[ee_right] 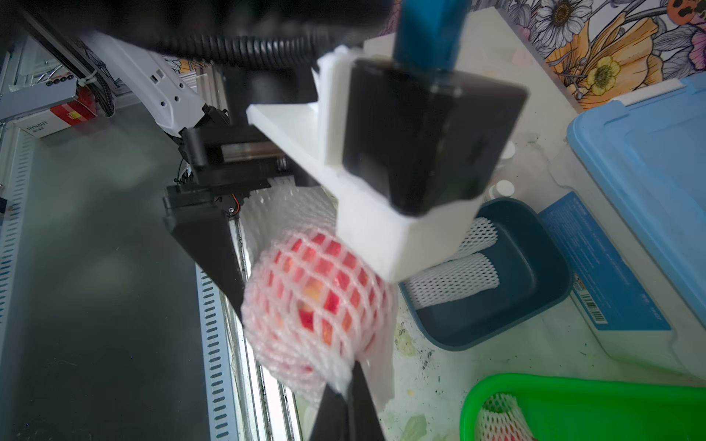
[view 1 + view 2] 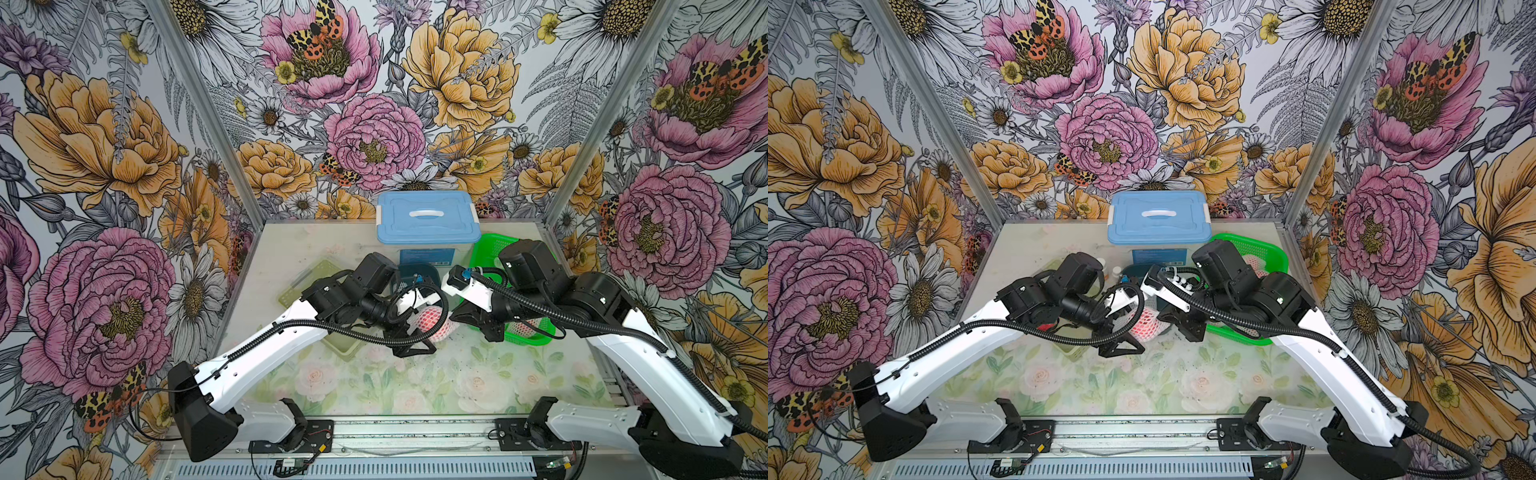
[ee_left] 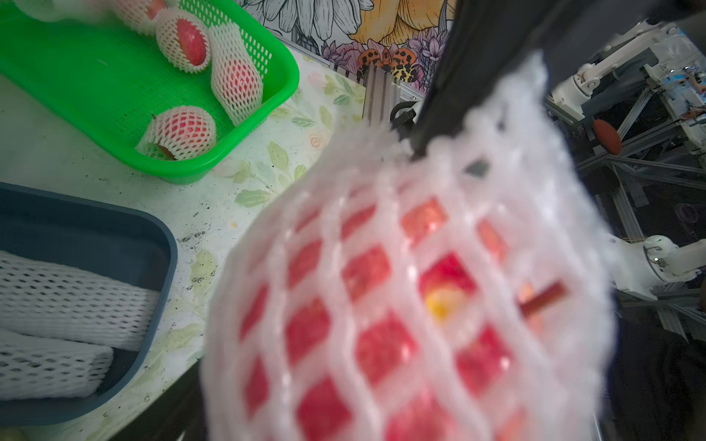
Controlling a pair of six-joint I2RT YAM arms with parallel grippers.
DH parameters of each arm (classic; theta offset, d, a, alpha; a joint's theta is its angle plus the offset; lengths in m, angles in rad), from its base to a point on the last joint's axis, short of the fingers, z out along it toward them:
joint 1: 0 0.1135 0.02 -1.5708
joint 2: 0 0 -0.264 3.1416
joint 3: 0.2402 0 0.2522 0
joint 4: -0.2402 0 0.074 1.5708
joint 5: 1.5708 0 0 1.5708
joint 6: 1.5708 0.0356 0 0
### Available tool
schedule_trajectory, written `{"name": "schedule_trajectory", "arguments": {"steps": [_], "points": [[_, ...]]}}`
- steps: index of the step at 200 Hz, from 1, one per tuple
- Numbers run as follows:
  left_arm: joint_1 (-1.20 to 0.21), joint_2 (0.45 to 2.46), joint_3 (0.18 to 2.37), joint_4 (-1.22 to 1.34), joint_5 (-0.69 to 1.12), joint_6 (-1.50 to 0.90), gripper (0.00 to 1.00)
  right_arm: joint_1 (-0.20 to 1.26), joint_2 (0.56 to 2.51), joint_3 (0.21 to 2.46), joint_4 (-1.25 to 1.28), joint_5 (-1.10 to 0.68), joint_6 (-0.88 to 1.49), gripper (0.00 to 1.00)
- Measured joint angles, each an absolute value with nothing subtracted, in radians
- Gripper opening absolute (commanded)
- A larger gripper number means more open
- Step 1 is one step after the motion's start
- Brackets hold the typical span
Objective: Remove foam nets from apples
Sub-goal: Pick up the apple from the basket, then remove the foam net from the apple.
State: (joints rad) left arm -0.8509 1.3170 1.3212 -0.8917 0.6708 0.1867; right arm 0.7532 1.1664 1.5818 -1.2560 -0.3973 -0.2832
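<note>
Starting L: left gripper (image 2: 415,332) has its black jaws spread wide round a small red apple (image 3: 382,343) wrapped in a white foam mesh net (image 3: 508,114); can't tell if they press it. Apple sits btwn both claws, mid-table (image 2: 415,386). Behind it, a dark blue plastic tub (image 1: 535,267) w/ 2 empty white nets (image 3: 57,298). Right gripper (image 1: 345,397) is pinched tight on the net's frilly end. Far R, a bright green lattice basket (image 3: 267,95) holds more netted apples (image 3: 183,130)
</note>
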Motion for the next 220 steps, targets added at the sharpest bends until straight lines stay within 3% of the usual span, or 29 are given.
{"name": "schedule_trajectory", "arguments": {"steps": [24, 64, 79, 100, 119, 140, 171, 198, 220], "points": [[-0.855, 1.324, 1.332, -0.894, 0.669, 0.198, 0.62, 0.753, 1.166, 1.582, -1.262, -0.389, -0.286, 0.0], [-0.855, 1.322, 1.336, -0.902, 0.662, 0.213, 0.3, 0.753, 1.156, 1.582, -1.264, -0.355, -0.286, 0.0], [-0.855, 1.32, 1.336, -0.902, 0.662, 0.212, 0.23, 0.753, 1.141, 1.581, -1.26, -0.344, -0.285, 0.13], [-0.854, 1.312, 1.336, -0.901, 0.661, 0.214, 0.14, 0.751, 1.108, 1.581, -1.247, -0.331, -0.279, 0.42], [-0.853, 1.307, 1.336, -0.896, 0.661, 0.21, 0.0, 0.743, 1.066, 1.58, -1.234, -0.317, -0.277, 0.56], [-0.849, 1.29, 1.321, -0.843, 0.649, 0.192, 0.0, 0.723, 1.014, 1.572, -1.205, -0.316, -0.26, 0.66], [-0.827, 1.21, 1.213, -0.664, 0.625, 0.118, 0.0, 0.702, 0.957, 1.527, -1.149, -0.339, -0.238, 0.67], [-0.827, 1.158, 1.13, -0.507, 0.617, 0.057, 0.0, 0.699, 0.939, 1.48, -1.09, -0.375, -0.211, 0.62], [-0.831, 1.153, 1.112, -0.417, 0.617, 0.031, 0.0, 0.699, 0.945, 1.448, -1.036, -0.419, -0.189, 0.51]]}}
